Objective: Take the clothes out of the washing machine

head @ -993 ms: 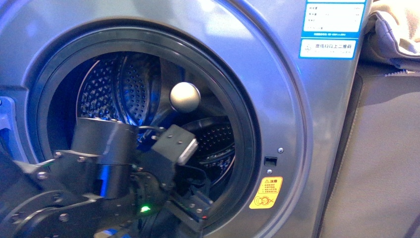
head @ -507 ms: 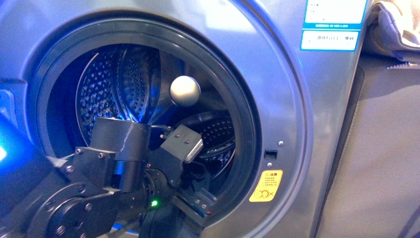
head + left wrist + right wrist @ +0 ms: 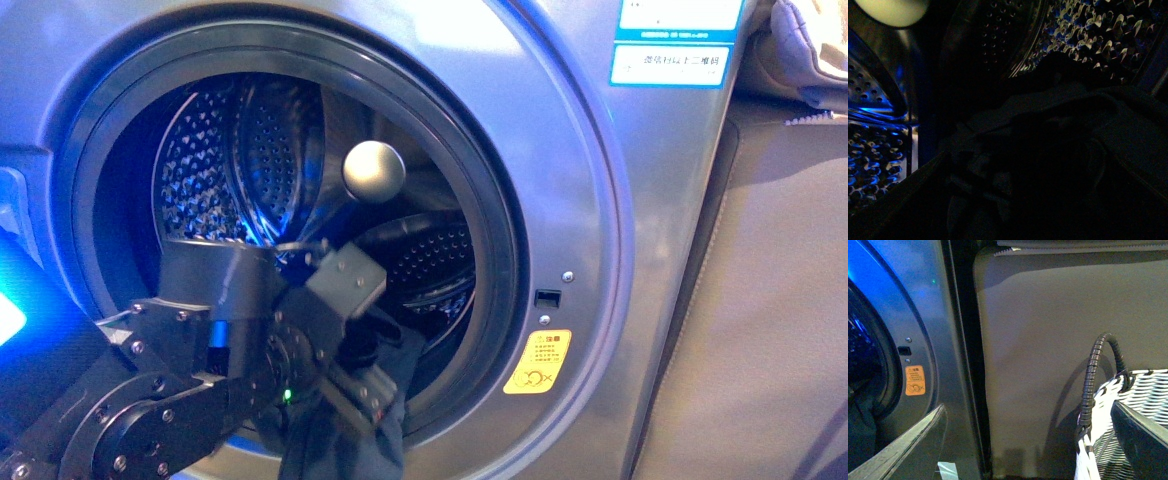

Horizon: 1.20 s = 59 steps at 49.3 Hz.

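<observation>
front view, washing machine [image 3: 600,200]: silver-grey front-loader filling most of the frame, with its porthole open. The left gripper sits in the lower part of the opening.
grey upholstered panel [image 3: 770,300]: stands against the washer's side, straight ahead of the right gripper.
drum [image 3: 260,160]: perforated steel lit blue, lying beyond and above the left gripper.
left arm [image 3: 150,420]: black, reaching from outside the dark door rim into the drum mouth.
woven basket [image 3: 1138,390]: white, just beside one finger of the right gripper. A ribbed dark handle [image 3: 1091,385] arches up at its rim.
clothes [image 3: 340,440]: dark navy and limp, bunched around the left gripper and hanging over the lower door rim below it. In the left wrist view they are a crumpled heap directly ahead of that gripper on the drum floor.
left gripper [image 3: 352,385]: buried in the dark fabric, and its own view is very dim. I cannot tell whether its fingers pinch the cloth or stand apart.
right gripper [image 3: 1028,406]: fingers spread wide with nothing between them, outside the washer and facing the panel.
energy label [image 3: 675,40]: blue and white, on the washer front well above the left gripper.
orange sticker [image 3: 538,362]: on the washer front just outside the door rim, level with the left gripper.
pale ball [image 3: 374,172]: round, inside the drum, above the left gripper.
</observation>
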Tool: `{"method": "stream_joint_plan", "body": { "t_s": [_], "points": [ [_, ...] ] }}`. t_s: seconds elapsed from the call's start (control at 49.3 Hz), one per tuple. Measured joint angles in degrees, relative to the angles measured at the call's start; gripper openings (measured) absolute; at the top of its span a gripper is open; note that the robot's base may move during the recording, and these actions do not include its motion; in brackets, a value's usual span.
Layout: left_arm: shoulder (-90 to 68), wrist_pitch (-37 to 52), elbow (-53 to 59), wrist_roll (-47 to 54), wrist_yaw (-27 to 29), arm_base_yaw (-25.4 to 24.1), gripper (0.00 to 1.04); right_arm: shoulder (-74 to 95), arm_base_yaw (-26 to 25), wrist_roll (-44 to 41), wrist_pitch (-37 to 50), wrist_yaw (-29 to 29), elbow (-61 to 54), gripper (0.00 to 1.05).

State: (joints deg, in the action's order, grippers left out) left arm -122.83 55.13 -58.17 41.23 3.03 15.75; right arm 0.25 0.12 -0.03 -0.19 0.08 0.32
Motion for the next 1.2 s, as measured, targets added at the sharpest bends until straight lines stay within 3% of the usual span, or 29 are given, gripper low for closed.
{"method": "stream_joint_plan", "body": {
  "t_s": [0.243, 0.446, 0.75, 1.094, 1.196],
  "points": [
    [-2.45, 2.97, -0.02, 6.29, 0.44, -0.52, 0.98, 0.0, 0.0, 0.0, 0.0, 0.0, 0.0, 0.97],
    [-2.73, -2.56, -1.92, 4.76, 0.68, -1.53, 0.98, 0.0, 0.0, 0.0, 0.0, 0.0, -0.02, 0.97],
    [-2.91, -20.13, -8.07, -15.37, -4.66, -3.26, 0.98, 0.0, 0.0, 0.0, 0.0, 0.0, 0.0, 0.97],
    [-1.73, -26.47, -10.14, -36.65, -12.96, -1.66, 0.98, 0.0, 0.0, 0.0, 0.0, 0.02, 0.0, 0.97],
    [-0.72, -27.93, -10.23, -43.12, -18.4, -0.87, 0.98, 0.0, 0.0, 0.0, 0.0, 0.02, 0.0, 0.97]
  ]
}}
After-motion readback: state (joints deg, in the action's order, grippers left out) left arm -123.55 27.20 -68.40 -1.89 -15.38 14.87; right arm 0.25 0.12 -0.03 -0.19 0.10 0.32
